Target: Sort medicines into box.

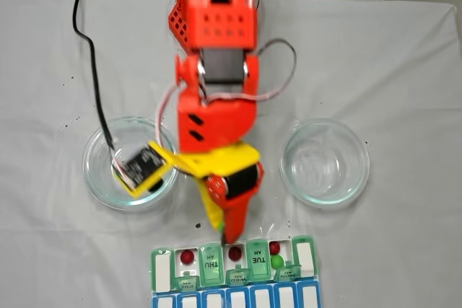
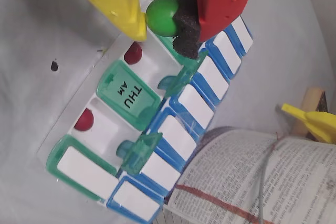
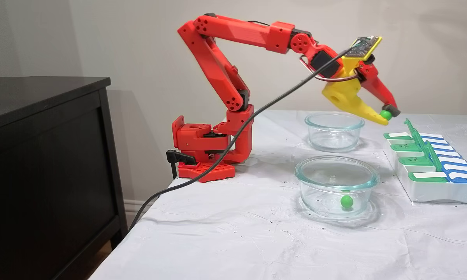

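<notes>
pill organizer (image 1: pixel 234 275) holds three red pills and a green one; fingers (image 2: pixel 184 17) pinch another green pill (image 2: pixel 162 16).

3 green pills (image 2: pixel 162 16) (image 3: pixel 346 201) (image 1: pixel 276 260), 3 red pills (image 1: pixel 188 257) (image 1: pixel 234 254), 2 glass dishes (image 1: pixel 325 161) (image 1: pixel 108 178), 1 organizer box (image 1: pixel 307 254).

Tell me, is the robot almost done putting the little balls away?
Over halfway. Three red pills and one green pill already sit in the box. The tool holds another green pill above it. One green pill waits in a glass dish.
</notes>
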Available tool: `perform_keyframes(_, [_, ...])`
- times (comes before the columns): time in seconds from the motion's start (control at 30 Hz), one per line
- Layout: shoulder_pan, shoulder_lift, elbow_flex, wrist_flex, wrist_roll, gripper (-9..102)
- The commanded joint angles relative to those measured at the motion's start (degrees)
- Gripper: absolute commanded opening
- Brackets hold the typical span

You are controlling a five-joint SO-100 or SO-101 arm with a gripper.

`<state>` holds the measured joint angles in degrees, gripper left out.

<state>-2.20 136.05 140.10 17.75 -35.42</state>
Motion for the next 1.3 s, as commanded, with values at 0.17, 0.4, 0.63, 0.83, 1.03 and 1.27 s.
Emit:
perform_keyframes(0.17, [-2.64,-10.90,-9.32,-9.58,2.81,0])
perform_keyframes(0.4, [-2.20,-14.85,-9.67,-15.56,2.37,0])
perform_keyframes(0.63, [-2.02,-18.11,-10.63,-16.35,1.49,0])
perform_keyframes(0.83, [-1.93,-21.27,-10.37,-21.62,-0.44,0])
perform_keyframes(1.03, [-1.85,-21.88,-9.93,-23.73,-0.35,11])
perform_keyframes(1.27, [-1.76,-22.50,-9.67,-23.55,0.62,24])
